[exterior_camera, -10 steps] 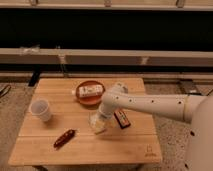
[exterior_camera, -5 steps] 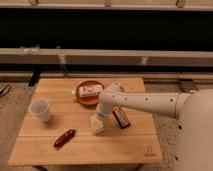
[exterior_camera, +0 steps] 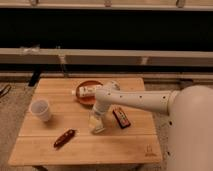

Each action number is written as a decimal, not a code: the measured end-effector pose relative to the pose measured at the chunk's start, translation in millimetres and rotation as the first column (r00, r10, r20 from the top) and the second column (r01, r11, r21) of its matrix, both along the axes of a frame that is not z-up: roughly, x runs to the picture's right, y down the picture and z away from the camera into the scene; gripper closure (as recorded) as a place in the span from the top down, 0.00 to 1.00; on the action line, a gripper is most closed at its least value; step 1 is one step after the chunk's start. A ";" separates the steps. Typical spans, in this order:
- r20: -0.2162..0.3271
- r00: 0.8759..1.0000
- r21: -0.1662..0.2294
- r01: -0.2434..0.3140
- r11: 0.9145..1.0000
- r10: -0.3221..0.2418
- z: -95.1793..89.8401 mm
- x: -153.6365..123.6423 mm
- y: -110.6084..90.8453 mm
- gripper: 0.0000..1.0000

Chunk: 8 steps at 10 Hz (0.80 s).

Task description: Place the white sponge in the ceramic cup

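Moved: the white arm is reaching further in than a second ago, and the tool [exterior_camera: 97, 119] is pressing down at the small off-white squarish sponge [exterior_camera: 96, 128] on the light wooden bench [exterior_camera: 125, 146].
Tool state: apart or clamped, cannot tell.
Risk: the soft sponge may be slipping loose or jamming on the dark bar.
Around: the dark bar [exterior_camera: 121, 118] is lying just beside the sponge; the red-brown stick [exterior_camera: 65, 138] is sitting near the route.

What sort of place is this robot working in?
Probably an indoor lab or office test area, not a kitchen: a small wooden table stands on a plain floor beside a long ledge under dark panels. The claw is at the sponge, mid-table.
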<state>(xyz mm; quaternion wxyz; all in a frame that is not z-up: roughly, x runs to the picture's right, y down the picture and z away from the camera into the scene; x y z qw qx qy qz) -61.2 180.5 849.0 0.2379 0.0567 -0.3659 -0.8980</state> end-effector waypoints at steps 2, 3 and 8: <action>-0.001 1.000 -0.010 0.013 1.000 -0.013 2.5 -5.6 0.4 0.52; -0.001 1.000 -0.013 0.022 1.000 -0.022 2.8 -7.5 0.8 0.44; 0.011 1.000 -0.008 0.003 1.000 -0.003 -5.5 -3.2 -8.1 0.00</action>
